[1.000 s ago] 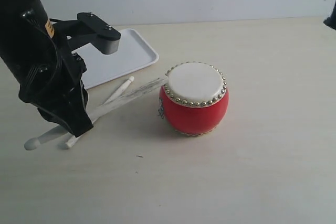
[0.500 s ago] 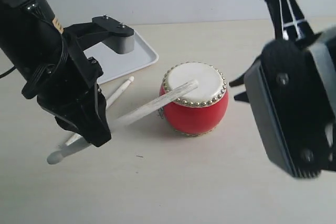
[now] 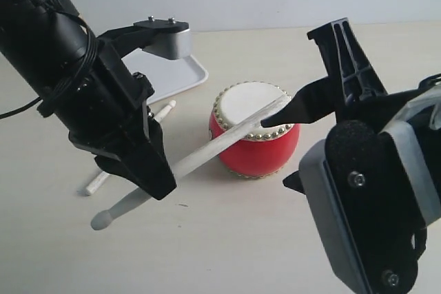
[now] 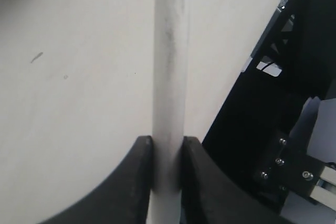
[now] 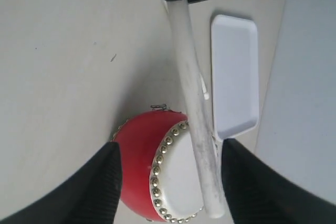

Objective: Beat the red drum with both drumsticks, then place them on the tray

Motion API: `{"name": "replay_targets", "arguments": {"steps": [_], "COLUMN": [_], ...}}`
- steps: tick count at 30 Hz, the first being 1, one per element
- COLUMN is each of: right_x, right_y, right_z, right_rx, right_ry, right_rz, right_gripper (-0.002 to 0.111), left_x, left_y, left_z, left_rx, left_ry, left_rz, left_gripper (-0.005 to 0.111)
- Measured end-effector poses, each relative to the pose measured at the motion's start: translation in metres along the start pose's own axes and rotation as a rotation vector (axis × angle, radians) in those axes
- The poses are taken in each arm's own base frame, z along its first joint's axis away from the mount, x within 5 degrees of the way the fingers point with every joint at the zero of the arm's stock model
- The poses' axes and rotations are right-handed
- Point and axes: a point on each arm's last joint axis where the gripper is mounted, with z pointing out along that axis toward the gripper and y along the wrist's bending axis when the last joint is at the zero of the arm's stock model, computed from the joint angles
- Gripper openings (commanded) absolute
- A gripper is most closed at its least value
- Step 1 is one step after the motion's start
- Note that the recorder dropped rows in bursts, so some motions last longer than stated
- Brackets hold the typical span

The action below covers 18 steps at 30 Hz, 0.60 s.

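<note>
Drumstick [image 3: 213,146] across red drum [image 3: 255,153] (tray [image 3: 191,77] beyond)

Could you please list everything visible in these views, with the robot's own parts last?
red drum: one, red with cream skin and gold studs, mid-table.
drumsticks: two, off-white; the held drumstick slants across the drum's skin, and the loose drumstick lies on the table near the tray.
tray: one, white, behind the left arm.
table: one, pale beige, under everything.
left pincer: one, black, shut on the held drumstick.
right pincer: one, black, open, holding nothing, near the drum.
</note>
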Motion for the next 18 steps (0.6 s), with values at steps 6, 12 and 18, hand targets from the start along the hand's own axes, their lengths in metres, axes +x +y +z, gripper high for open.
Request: {"name": "replay_targets", "arguments": {"steps": [6, 12, 18], "right_x": [0.003, 0.009, 0.01], "right_y": [-0.001, -0.006, -0.005], "right_z": [0.014, 0.036, 0.046], "right_rx": [-0.019, 0.004, -0.003], "right_ry": [0.049, 0.131, 0.148], "right_rz": [-0.041, -0.056, -0.059], "right_gripper": [0.054, 0.049, 0.043], "left_x": [-0.002, -0.004, -0.004], "left_y": [-0.006, -0.02, -0.021], "left_z": [0.001, 0.007, 0.007], "left_rx": [0.04, 0.061, 0.062], "left_ry": [-0.015, 0.0, 0.001], "left_rz": [-0.006, 0.033, 0.002], "left_gripper": [0.0, 0.0, 0.0]}}
